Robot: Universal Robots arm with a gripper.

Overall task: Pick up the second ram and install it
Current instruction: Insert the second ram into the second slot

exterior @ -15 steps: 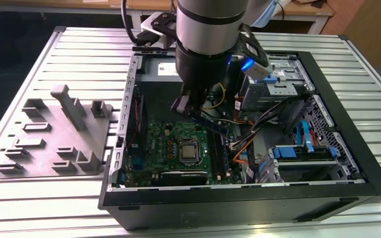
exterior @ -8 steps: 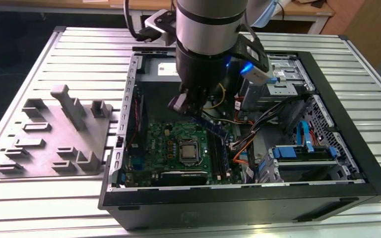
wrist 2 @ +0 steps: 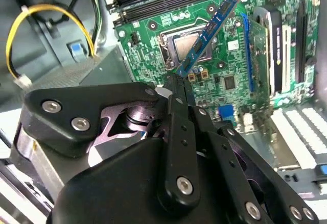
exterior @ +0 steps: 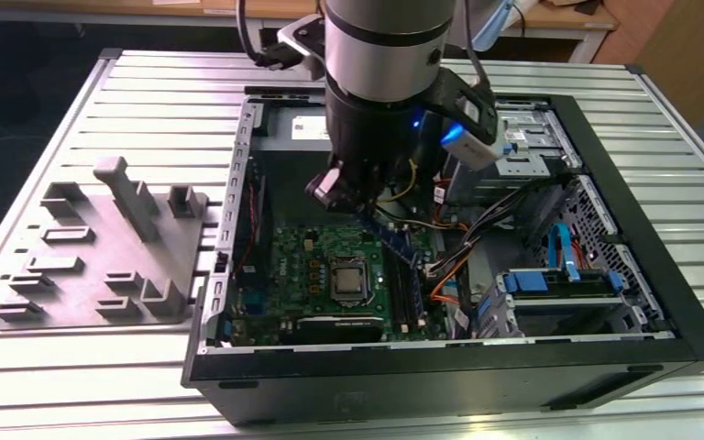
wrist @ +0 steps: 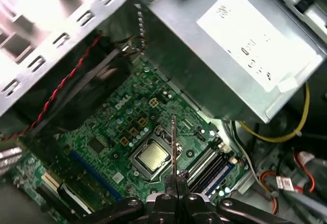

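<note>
My gripper (wrist 2: pixel 178 82) is shut on one end of the second ram (wrist 2: pixel 210 29), a thin blue-green strip with black chips. The strip hangs tilted above the green motherboard (wrist 2: pixel 153 40), beside the processor socket (wrist 2: pixel 185 45). In the first wrist view the ram (wrist: pixel 174 150) shows edge-on, rising from the gripper (wrist: pixel 174 193) beside the socket (wrist: pixel 152 156). The memory slots (wrist: pixel 210 169) lie a little to one side of it. From the exterior view, the gripper (exterior: pixel 355 200) is inside the open computer case, holding the ram (exterior: pixel 396 238) slanted above the motherboard (exterior: pixel 315 261).
The black computer case (exterior: pixel 450 353) lies open on a slatted metal table (exterior: pixel 144 110). A grey moulded tray (exterior: pixel 107 247) sits at the exterior view's left. Orange, blue and yellow cables (exterior: pixel 450 275) and drive bays (exterior: pixel 560 280) crowd the case's right. The power supply (wrist: pixel 230 45) looms close by.
</note>
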